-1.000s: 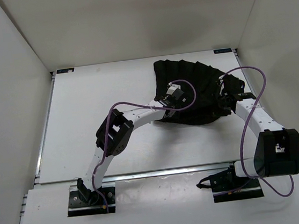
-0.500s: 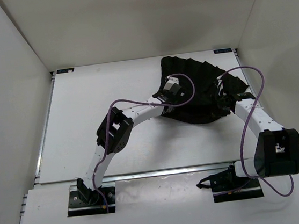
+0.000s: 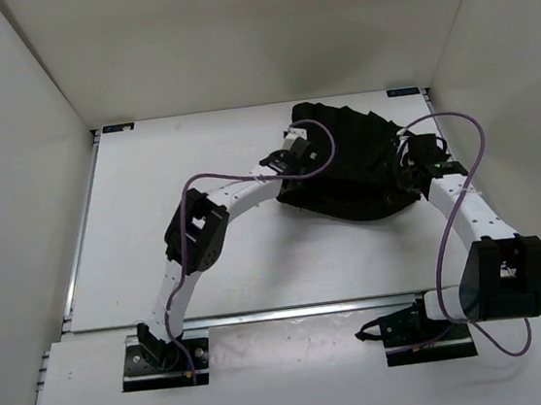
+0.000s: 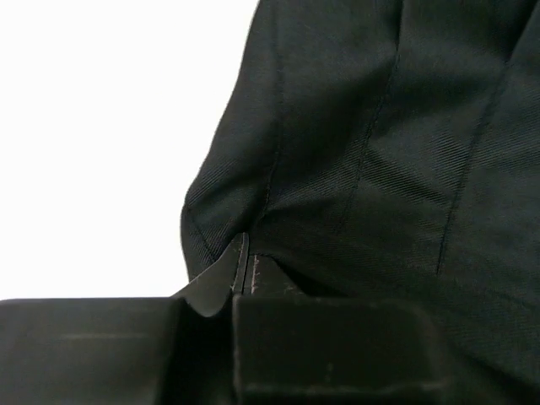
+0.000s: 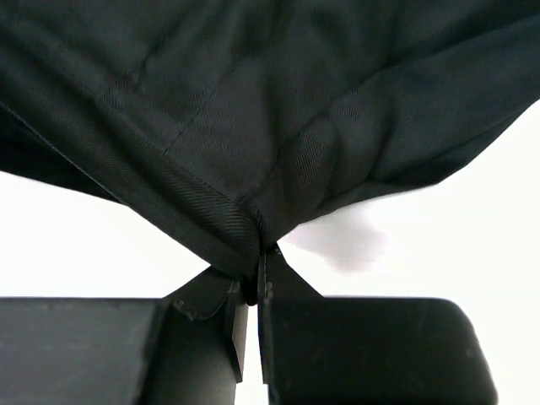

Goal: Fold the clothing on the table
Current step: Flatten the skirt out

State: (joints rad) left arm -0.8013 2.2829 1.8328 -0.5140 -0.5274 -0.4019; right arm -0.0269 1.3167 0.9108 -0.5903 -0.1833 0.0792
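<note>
The clothing [image 3: 357, 171] is a black pleated garment bunched at the far right of the white table [image 3: 179, 174]. My left gripper [image 3: 295, 153] is at the garment's left edge. In the left wrist view its jaws [image 4: 244, 258] are shut, with a fold of the clothing [image 4: 380, 152] gathered at their tips. My right gripper [image 3: 411, 161] is at the garment's right edge. In the right wrist view it [image 5: 257, 263] is shut on a hem corner of the clothing [image 5: 253, 101], which hangs a little above the table [image 5: 472, 219].
White enclosure walls stand close behind and to the right of the garment. An aluminium rail [image 3: 264, 313] runs along the near edge and another [image 3: 83, 234] along the left side. Purple cables [image 3: 455, 230] loop over both arms.
My left gripper has moved up and left to the garment's left edge and gone from open to shut there. The right gripper has shifted slightly farther back, still shut on the cloth.
</note>
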